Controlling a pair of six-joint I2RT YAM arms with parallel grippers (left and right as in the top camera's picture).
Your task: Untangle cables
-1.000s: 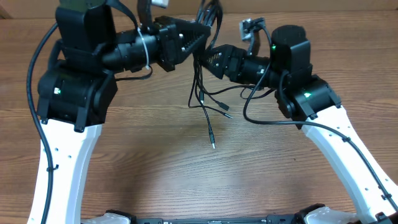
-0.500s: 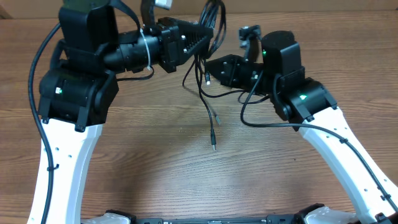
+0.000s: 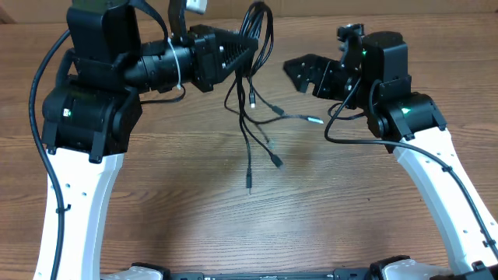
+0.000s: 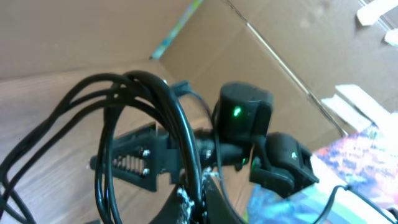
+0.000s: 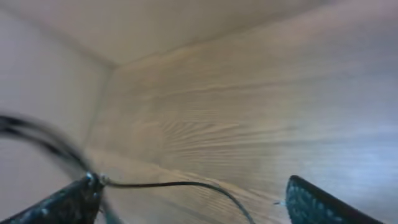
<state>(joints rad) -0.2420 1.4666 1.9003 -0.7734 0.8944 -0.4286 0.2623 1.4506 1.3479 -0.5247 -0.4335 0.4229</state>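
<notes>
The cables (image 3: 250, 117) are a bundle of thin black cords. My left gripper (image 3: 247, 48) is shut on the bundle's looped top, held above the table. Loose ends hang down, and one light-tipped plug (image 3: 315, 120) trails out to the right. In the left wrist view the loop (image 4: 146, 93) arches over my jaws (image 4: 200, 200), which pinch the strands. My right gripper (image 3: 296, 71) is open and empty, to the right of the bundle and apart from it. In the right wrist view its fingers (image 5: 193, 183) are spread wide, with one thin strand (image 5: 180, 184) running between them.
The wooden table (image 3: 194, 210) lies under the hanging ends. A cardboard wall (image 4: 273, 56) stands at the back. The right arm's body (image 4: 244, 118) shows in the left wrist view, close behind the loop. Each arm carries its own thick black cable (image 3: 342, 144).
My right gripper has drawn back to the right, away from the bundle. The hanging ends have swung left and spread out, and one light-tipped strand now reaches toward the right.
</notes>
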